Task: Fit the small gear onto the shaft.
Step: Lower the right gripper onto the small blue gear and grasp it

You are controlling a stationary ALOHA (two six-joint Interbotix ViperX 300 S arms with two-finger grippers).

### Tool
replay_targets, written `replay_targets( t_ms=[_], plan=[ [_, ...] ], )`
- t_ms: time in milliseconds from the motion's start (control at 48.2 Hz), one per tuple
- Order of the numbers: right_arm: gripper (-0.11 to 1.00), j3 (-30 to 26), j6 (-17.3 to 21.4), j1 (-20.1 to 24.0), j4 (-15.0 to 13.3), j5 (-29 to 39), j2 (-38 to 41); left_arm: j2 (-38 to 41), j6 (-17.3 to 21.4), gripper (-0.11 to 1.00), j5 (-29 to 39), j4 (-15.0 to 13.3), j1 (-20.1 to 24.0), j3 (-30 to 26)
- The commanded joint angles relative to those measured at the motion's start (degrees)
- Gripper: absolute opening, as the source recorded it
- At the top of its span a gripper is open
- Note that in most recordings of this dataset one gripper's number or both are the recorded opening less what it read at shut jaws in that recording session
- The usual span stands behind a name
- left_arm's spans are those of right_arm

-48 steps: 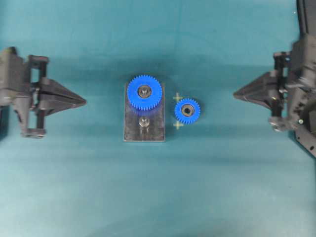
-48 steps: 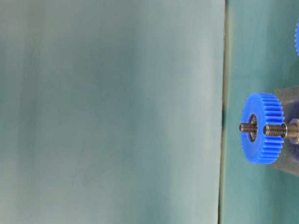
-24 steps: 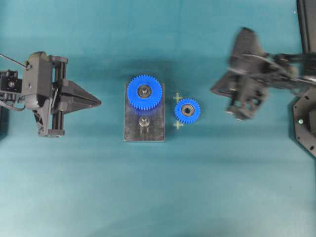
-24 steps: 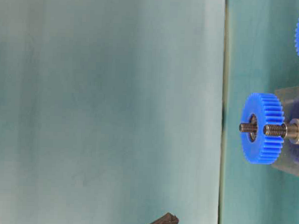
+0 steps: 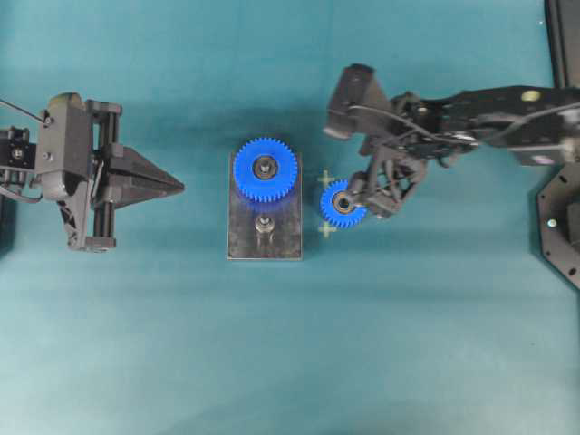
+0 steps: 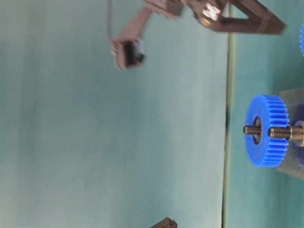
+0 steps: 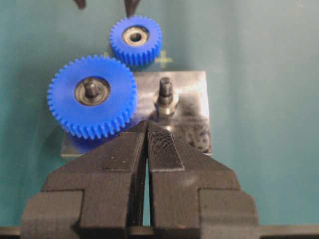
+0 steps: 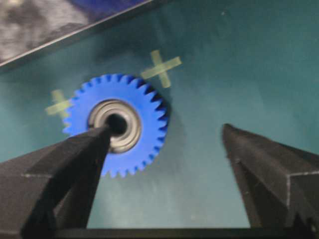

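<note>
The small gear (image 5: 341,208) (image 7: 135,39) (image 8: 144,117) lies flat on the teal cloth, just right of the dark plate (image 5: 285,240) (image 7: 194,112). The shaft (image 5: 264,224) (image 7: 165,92) (image 6: 287,132) stands bare on the plate's near half. My right gripper (image 5: 367,201) (image 8: 165,129) hangs open over the gear. One fingertip (image 8: 97,137) lies over the gear's hub, and the other is off to the gear's side above the cloth. Nothing is gripped. My left gripper (image 5: 179,187) (image 7: 146,124) is shut and empty, left of the plate, pointing at it.
The larger blue gear (image 5: 265,169) (image 7: 92,97) (image 6: 266,130) sits on the plate's other post, close beside the shaft. Two yellow cross marks (image 5: 326,179) (image 5: 327,229) flank the small gear. A black arm base (image 5: 562,236) stands at the right edge.
My right arm swung in from the right edge to above the small gear and its jaws opened wide. The left gripper moved a little toward the plate, then held still.
</note>
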Motion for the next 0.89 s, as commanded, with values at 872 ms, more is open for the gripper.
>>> replay_targets(
  t_ms=[872],
  plan=[
    [0.92, -7.03, 0.09, -0.18, 0.09, 6.94, 8.35, -0.44, -0.18, 0.0, -0.62, 0.18, 0.0, -0.35]
  ],
)
